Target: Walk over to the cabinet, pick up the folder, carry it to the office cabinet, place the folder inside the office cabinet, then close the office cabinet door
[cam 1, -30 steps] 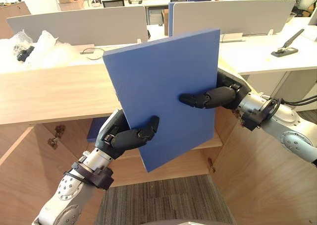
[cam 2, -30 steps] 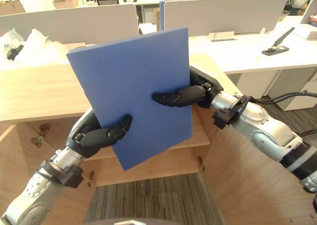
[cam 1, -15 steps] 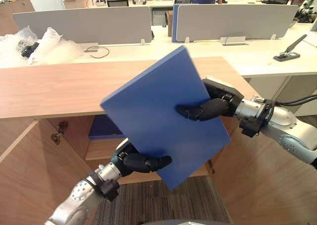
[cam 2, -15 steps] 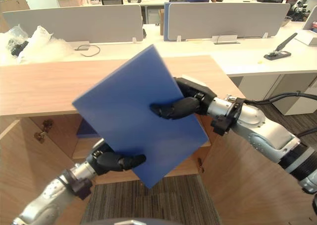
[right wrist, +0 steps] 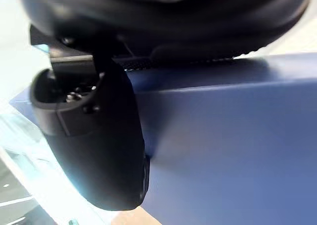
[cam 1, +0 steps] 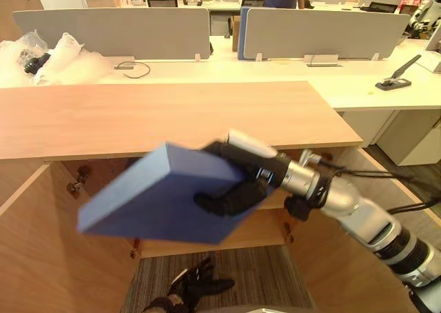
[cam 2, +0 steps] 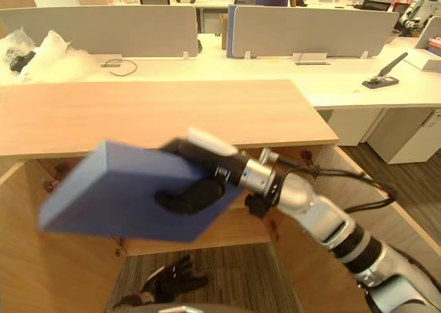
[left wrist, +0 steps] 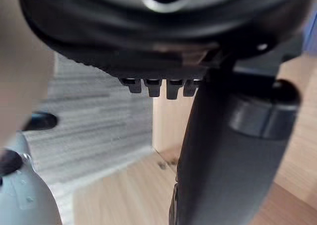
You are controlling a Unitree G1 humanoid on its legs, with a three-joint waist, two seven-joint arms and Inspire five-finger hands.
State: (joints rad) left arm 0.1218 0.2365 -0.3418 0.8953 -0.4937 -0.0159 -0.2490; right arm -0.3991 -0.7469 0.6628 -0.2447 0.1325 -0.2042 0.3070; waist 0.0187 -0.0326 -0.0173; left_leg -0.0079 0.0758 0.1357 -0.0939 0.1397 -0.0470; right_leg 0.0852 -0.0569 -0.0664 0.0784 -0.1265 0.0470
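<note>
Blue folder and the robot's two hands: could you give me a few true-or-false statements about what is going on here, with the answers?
1. The right hand grips the folder. True.
2. The left hand grips the folder too. False: it hangs low over the carpet, fingers spread, apart from the folder.
3. The folder lies on a shelf inside the cabinet. False: it is held in the air in front of the cabinet's opening, lying nearly flat.
4. The cabinet's doors stand open. True.
5. Crumpled clear plastic wrap lies on the desk behind the cabinet. True.
</note>
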